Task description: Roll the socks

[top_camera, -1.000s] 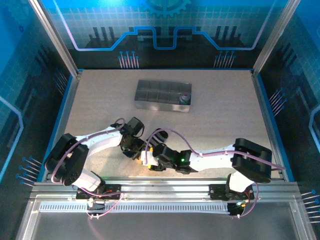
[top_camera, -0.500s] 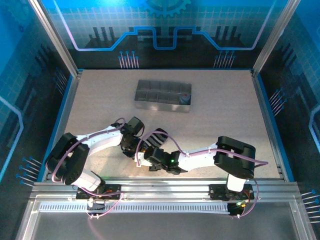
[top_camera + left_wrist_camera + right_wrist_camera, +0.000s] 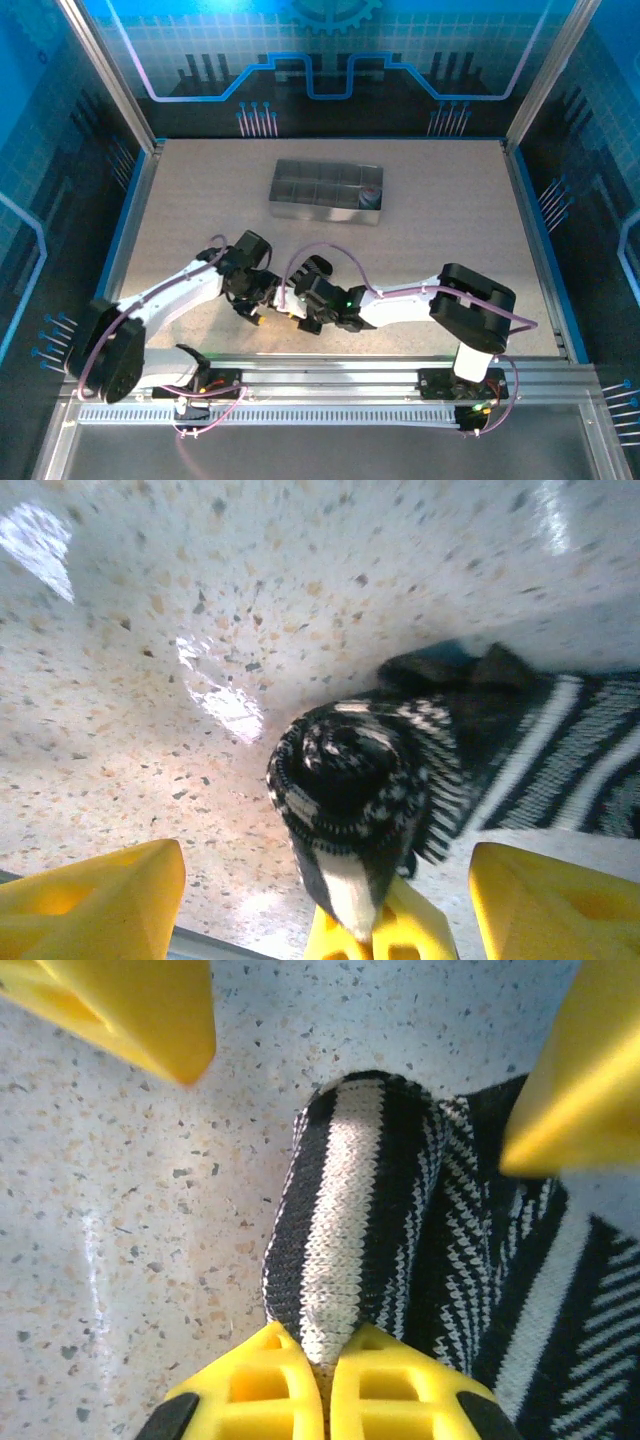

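Speckled tabletop (image 3: 450,250), blue walls (image 3: 330,50); right tool (image 3: 322,1365) pinches striped sock (image 3: 350,1220), left tool (image 3: 327,895) spread.

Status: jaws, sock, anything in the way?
Right gripper shut on black-and-white striped fabric sock, end rolled. Left gripper open, jaws either side of the roll. Grey compartment tray far back, not in the way.
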Robot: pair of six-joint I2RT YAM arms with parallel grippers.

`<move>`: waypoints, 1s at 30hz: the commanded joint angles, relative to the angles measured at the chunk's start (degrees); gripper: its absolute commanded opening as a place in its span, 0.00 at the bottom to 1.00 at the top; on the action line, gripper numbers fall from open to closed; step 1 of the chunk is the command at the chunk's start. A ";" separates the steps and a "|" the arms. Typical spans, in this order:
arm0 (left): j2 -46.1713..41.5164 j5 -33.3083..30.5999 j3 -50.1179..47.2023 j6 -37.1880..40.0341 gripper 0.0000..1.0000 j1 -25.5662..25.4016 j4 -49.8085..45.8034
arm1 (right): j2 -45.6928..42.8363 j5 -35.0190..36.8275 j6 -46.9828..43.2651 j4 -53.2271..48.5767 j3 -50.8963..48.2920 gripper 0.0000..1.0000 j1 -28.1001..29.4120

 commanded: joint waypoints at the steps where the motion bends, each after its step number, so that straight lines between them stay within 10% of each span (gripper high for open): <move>1: -4.67 -1.25 -1.26 1.45 0.76 1.69 -2.62 | 3.35 -11.92 6.89 -9.11 -3.51 0.00 -3.35; 30: 4.18 -0.02 -9.98 5.73 0.47 -2.85 18.75 | 18.22 -38.56 21.53 -14.92 3.58 0.00 -19.77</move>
